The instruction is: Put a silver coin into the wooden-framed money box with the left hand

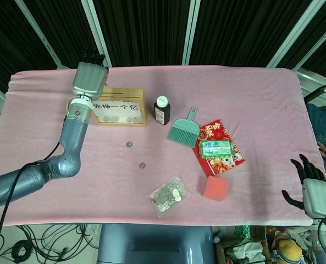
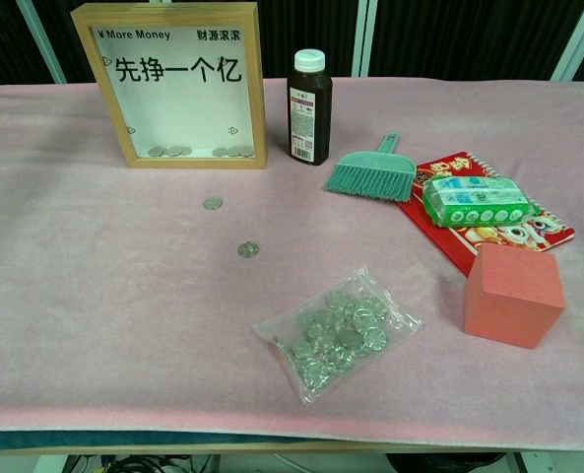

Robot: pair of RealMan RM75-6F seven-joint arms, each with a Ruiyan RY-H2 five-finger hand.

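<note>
The left hand (image 1: 89, 78) is raised above the money box (image 1: 119, 105) at the tabletop's ten o'clock, seemingly for the slot, though its fingers' grip cannot be told, while two coins (image 2: 213, 203) are left loose in front.

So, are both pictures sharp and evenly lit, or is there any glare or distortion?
Head view: sharp, even light, soft shadows, table edges slightly bowed. Chest view: sharp, and the money box text reads clearly with no glare; the coin bag shows small glints.

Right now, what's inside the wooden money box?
Silver coins lie along the bottom of the money box, behind its clear front. Whether more hide behind the wooden frame cannot be seen.
</note>
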